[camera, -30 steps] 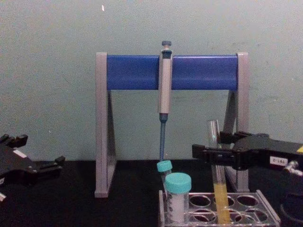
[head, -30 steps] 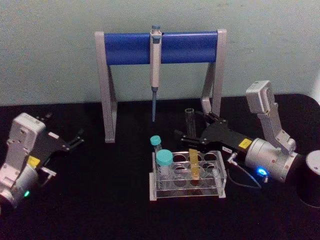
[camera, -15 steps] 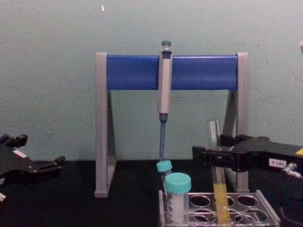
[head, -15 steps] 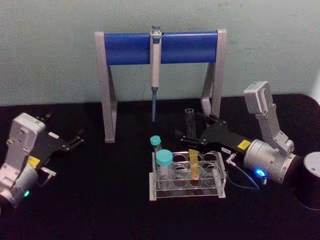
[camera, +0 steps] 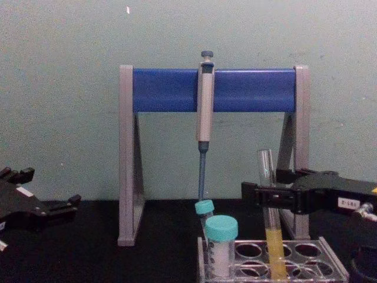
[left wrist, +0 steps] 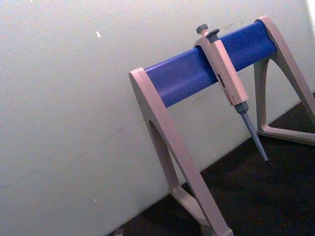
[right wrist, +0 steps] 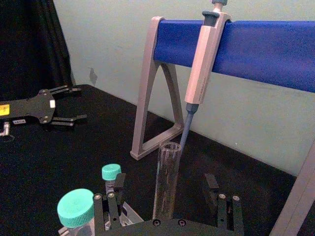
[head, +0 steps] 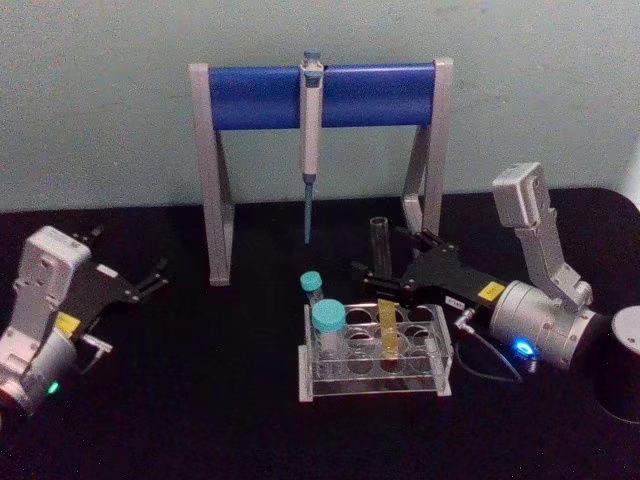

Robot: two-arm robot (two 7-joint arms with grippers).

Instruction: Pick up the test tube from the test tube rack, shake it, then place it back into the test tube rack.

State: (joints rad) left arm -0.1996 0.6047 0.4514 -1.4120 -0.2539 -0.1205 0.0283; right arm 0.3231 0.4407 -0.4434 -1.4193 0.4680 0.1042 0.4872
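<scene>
The test tube (head: 381, 262) stands upright in the test tube rack (head: 441, 345), with yellow liquid (camera: 275, 250) in its lower part. My right gripper (head: 378, 256) reaches in from the right at the tube's upper half. It is open, with one finger on each side of the glass (right wrist: 166, 182) and a gap on both sides. The chest view has the right gripper (camera: 263, 187) level with the tube (camera: 266, 171) above the rack (camera: 331, 260). My left gripper (head: 150, 277) rests open at the far left, well away from the rack.
Two teal-capped vials (head: 327, 320) stand in the rack's left end. Behind the rack is a tall grey stand with a blue crossbar (head: 320, 95), from which a grey-blue pipette (head: 310, 135) hangs. A black cylinder (head: 625, 372) sits at the far right.
The right arm has shifted only slightly around the tube. The test tube stays in the rack and the left arm has not moved.
</scene>
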